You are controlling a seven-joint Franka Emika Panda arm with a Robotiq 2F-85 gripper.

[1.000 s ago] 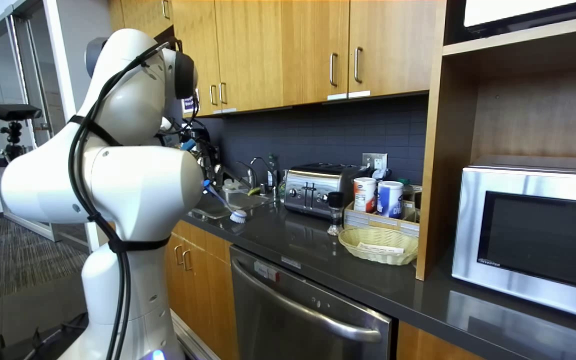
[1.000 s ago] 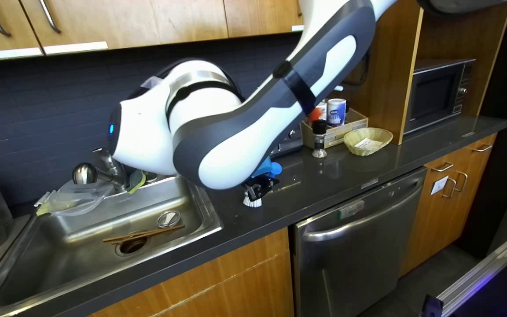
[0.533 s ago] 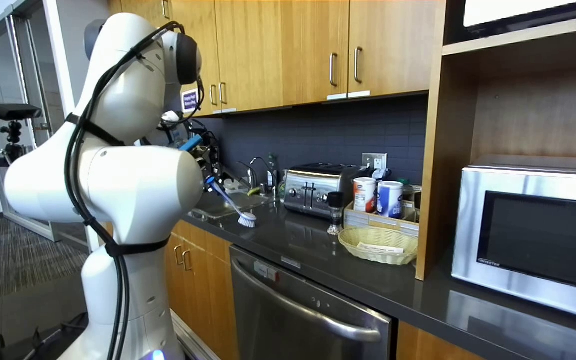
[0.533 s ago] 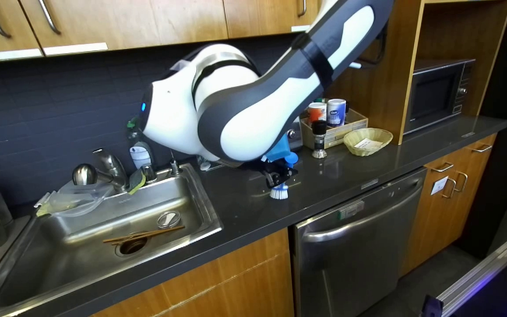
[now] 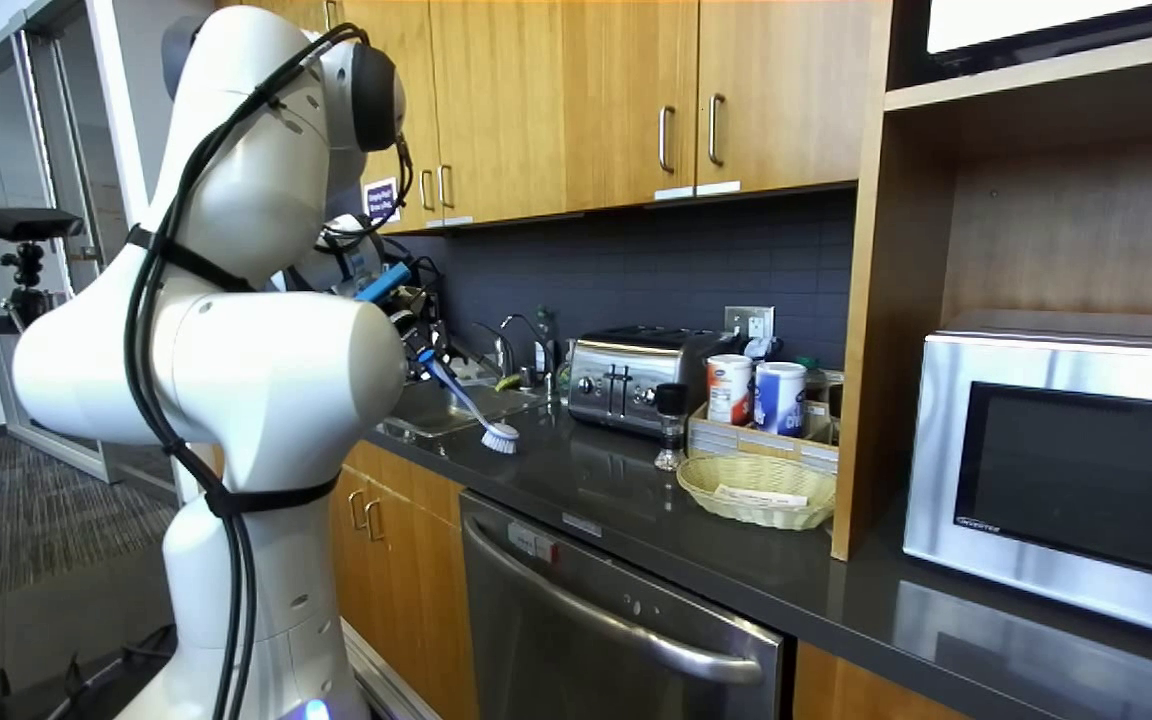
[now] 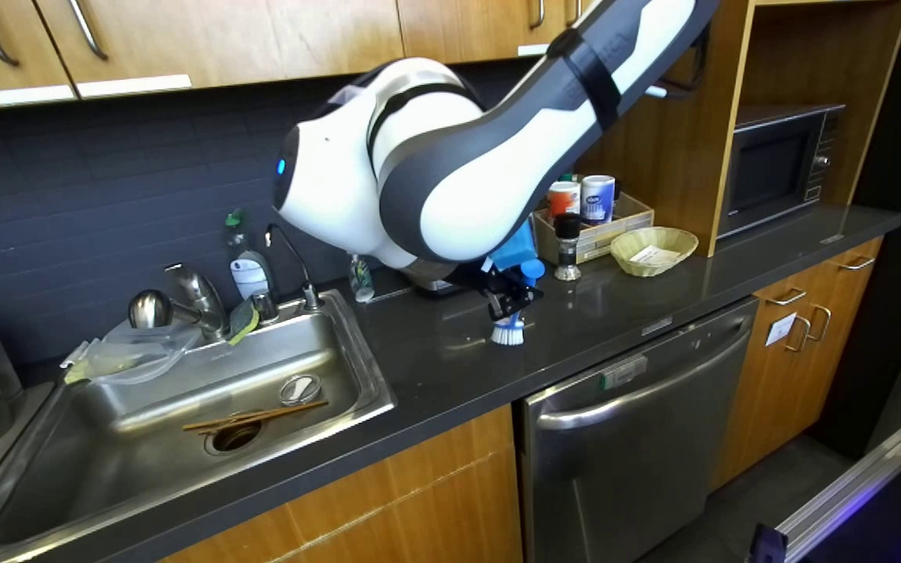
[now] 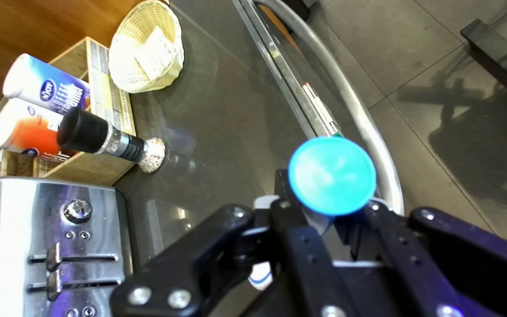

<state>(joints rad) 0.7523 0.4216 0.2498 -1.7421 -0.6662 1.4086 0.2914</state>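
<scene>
My gripper is shut on a dish brush with a blue handle; the round blue end of the handle faces the wrist camera. In an exterior view the brush slants down from the gripper, with its white-bristled head lowest. In an exterior view the gripper hangs over the dark counter, right of the sink, with the white bristles just below it. I cannot tell whether the bristles touch the counter.
The metal sink holds sticks and a strainer. A toaster, pepper grinder, wooden box with two canisters and wicker basket stand along the counter. A microwave stands beyond. Cabinets hang overhead.
The arm has risen and carried the brush away from the sink along the counter, toward the basket side. The soap bottle and thin faucet behind the sink have come into view. The grip is unchanged.
</scene>
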